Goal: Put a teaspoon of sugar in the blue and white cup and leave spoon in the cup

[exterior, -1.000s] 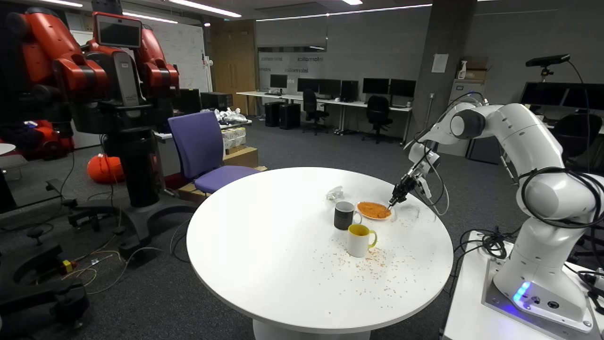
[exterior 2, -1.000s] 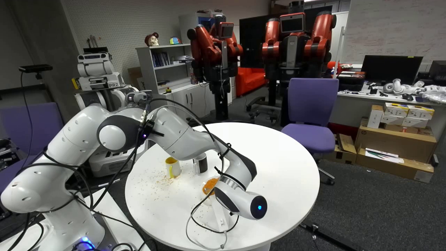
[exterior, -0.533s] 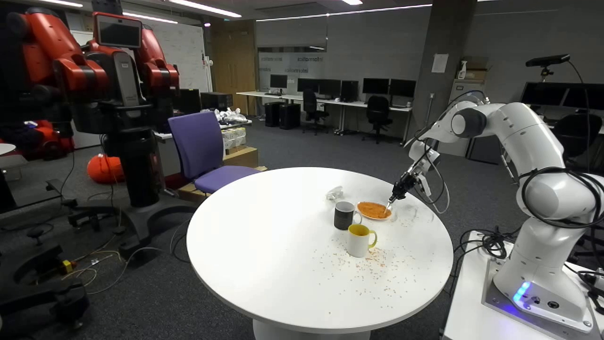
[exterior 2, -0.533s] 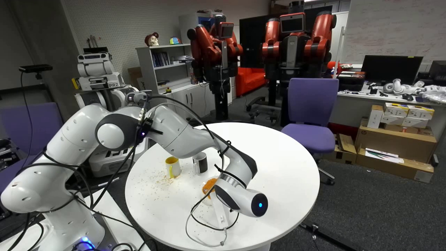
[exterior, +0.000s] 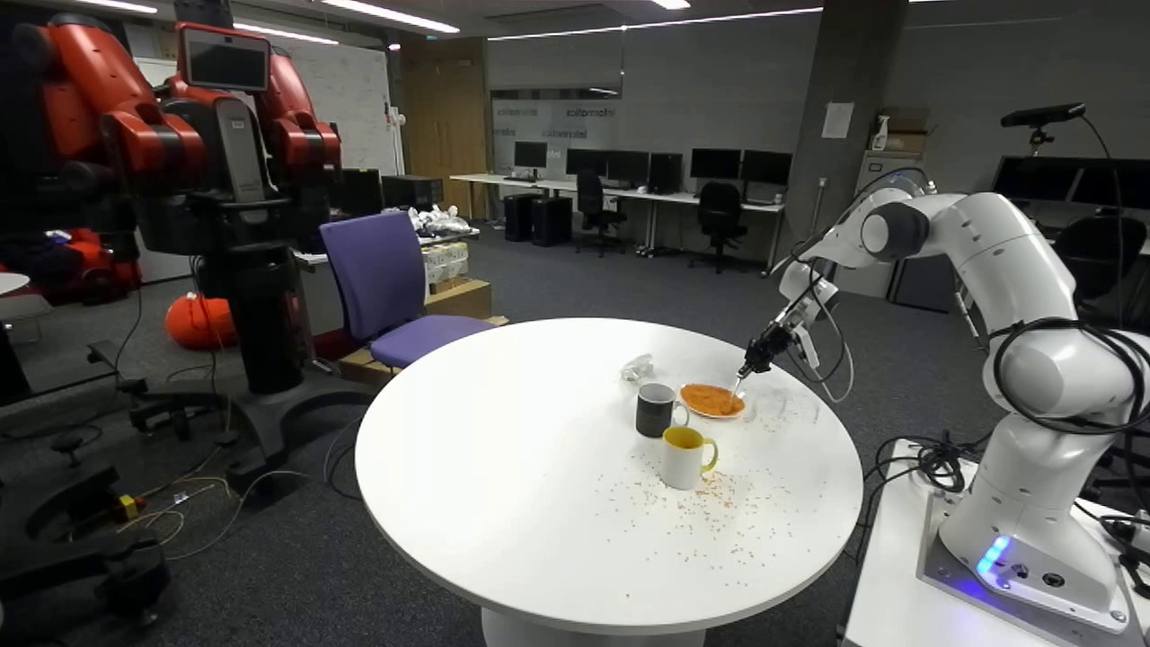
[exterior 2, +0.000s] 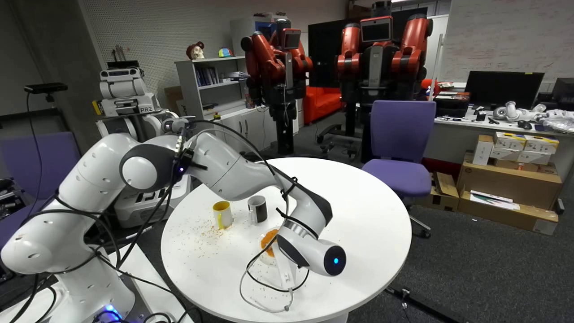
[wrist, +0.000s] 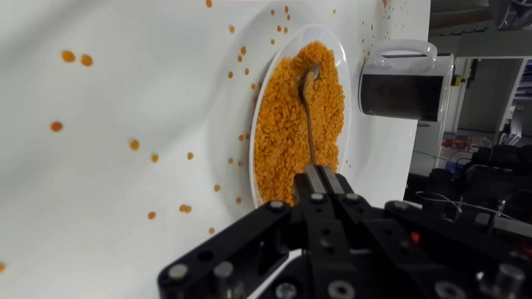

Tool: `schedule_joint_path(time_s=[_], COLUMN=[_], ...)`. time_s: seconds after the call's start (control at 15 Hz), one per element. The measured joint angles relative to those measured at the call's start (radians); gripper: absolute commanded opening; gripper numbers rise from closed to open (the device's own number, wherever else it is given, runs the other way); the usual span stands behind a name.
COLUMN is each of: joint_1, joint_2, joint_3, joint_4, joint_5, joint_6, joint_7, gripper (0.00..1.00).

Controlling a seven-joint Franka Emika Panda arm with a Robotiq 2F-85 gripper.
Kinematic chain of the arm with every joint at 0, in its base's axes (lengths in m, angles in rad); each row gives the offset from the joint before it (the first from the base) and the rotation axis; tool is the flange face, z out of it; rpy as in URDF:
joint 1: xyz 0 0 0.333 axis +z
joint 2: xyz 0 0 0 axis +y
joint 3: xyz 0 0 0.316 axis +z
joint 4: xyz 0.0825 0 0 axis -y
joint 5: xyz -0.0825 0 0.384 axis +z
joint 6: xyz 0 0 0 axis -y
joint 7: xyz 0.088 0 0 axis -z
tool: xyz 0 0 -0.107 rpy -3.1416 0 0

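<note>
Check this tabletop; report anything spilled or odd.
Loose orange grains lie scattered on the white table, beside the plate and around the yellow-lined mug. They look spilled, since the rest sits on the plate.

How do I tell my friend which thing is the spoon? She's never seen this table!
Go to the big round white table, then find the white plate covered in orange grains. The spoon has its bowl end in those grains, and its handle runs up between the jaws. It's the long, skinny, silvery one, nothing like the chunky dark mug beside the plate.
</note>
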Motion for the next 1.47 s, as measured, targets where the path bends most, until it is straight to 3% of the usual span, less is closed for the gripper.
schedule_joint_path(time_s=[0.33, 0.73, 1.07, 1.27, 1.47], joint_1=[0.001, 0.051, 0.119, 0.158, 0.180], joint_2=[-0.030, -0.069, -0.136, -0.194, -0.254], joint_3=[0.000, -0.019, -0.018, -0.018, -0.020], joint_4=[0.009, 0.000, -0.062, -0.120, -0.176], joint_5=[0.028, -0.010, -0.010, -0.029, -0.120], joint_6=[0.025, 0.206, 0.346, 0.362, 0.361], joint_7=[0.000, 0.003, 0.076, 0.093, 0.108], gripper=[0.01, 0.01, 0.01, 0.01, 0.01])
